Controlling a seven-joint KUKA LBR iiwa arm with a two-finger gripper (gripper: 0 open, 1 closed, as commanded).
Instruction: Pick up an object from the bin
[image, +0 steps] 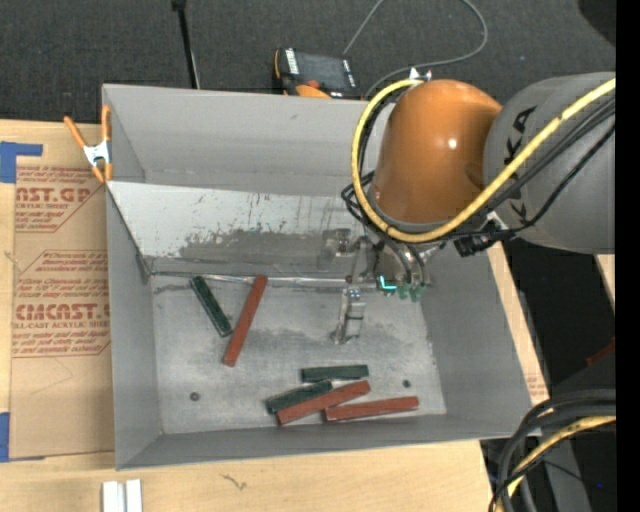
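My gripper (350, 318) hangs over bare bin floor, gripping nothing visible; spread or closed, I cannot tell. Step: approach. A heap of sticks (330, 397) lies near, below it in view. Next move: centre over the dark green stick (335, 374) and descend.

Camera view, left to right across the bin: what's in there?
Dark green stick → red stick → gripper. The heap of sticks by the near wall overlaps the gripper's span, so it is left out.
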